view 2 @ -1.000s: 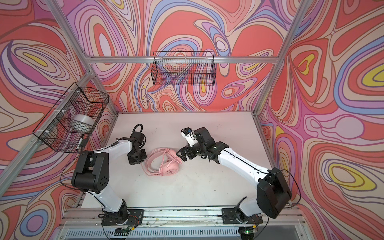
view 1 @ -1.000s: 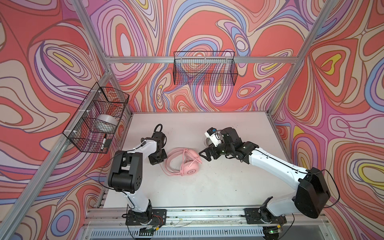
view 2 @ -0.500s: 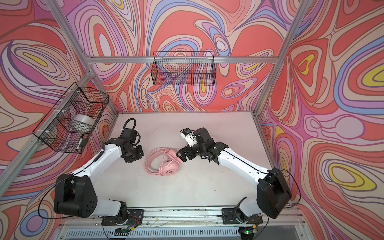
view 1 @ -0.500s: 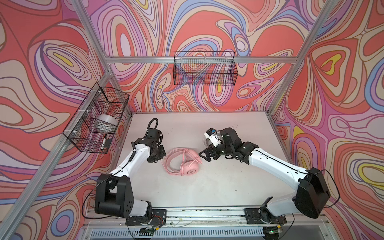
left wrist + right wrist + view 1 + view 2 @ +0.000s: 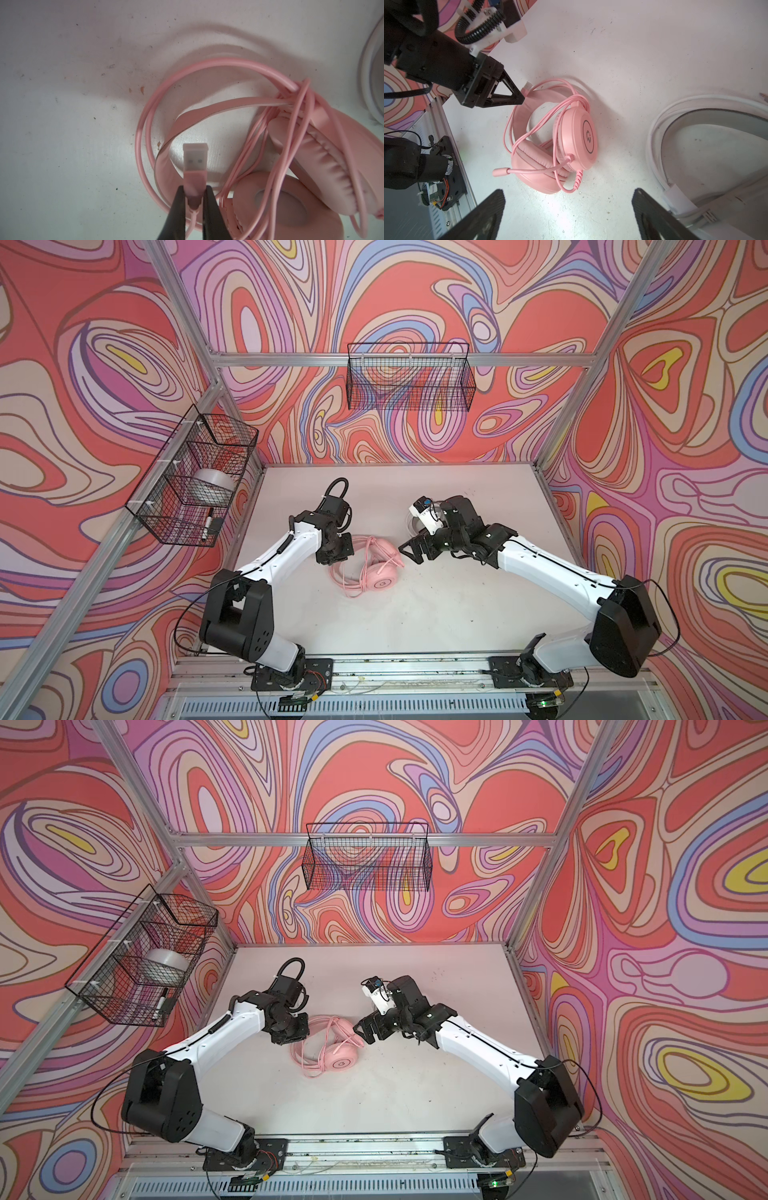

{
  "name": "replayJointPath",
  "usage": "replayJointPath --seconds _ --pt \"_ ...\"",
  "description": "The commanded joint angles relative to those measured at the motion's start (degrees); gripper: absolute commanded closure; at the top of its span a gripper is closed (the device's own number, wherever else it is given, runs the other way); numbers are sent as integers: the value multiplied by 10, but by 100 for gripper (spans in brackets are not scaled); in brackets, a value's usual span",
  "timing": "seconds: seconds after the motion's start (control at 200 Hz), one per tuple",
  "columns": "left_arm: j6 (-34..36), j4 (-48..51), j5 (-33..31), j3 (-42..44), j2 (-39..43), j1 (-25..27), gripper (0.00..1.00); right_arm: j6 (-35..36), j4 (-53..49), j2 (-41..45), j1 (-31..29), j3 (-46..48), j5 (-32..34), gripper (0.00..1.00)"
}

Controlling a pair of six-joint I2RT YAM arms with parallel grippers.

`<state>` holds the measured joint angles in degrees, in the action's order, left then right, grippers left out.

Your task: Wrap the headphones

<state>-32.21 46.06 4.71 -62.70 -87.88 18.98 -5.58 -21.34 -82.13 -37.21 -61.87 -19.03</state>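
The all-pink over-ear headset with boom microphone [image 5: 566,135] is lying on its side on the white table [image 5: 457,614], its thin pink cable [image 5: 552,80] looped around the band. Just beside that band the left gripper [image 5: 194,189] is pinching the pink USB plug [image 5: 195,158], jaws almost closed on it. On the headset's opposite side the right gripper [image 5: 569,193] is hovering, jaws fully wide and empty, near the white headset [image 5: 660,128]. I think the plug should be tucked under a loop while pulling gently, so the coil is not loosening
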Motion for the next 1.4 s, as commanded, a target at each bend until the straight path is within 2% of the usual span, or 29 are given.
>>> replayJointPath --seconds 0.0,0.346,0.546,0.912,1.022,1.282,1.397 --pt "-5 -5 10 -21 -26 5 100 6 -3 12 -4 0 9 1" --pt "19 1 42 -79 -111 34 100 13 -4 6 -4 -1 14 2" --pt "32 20 38 -98 -146 36 100 18 -7 -1 -4 -8 15 2" --pt "36 47 16 -130 -162 37 73 24 -6 -13 -4 -16 18 2" --pt "35 58 4 -137 -162 37 69 26 -6 -12 -4 -16 19 1" --pt "35 70 -7 -147 -164 37 66 29 -8 -10 -4 -18 21 2" --pt "32 80 -16 -165 -152 36 60 31 -7 -9 -4 -18 25 1"
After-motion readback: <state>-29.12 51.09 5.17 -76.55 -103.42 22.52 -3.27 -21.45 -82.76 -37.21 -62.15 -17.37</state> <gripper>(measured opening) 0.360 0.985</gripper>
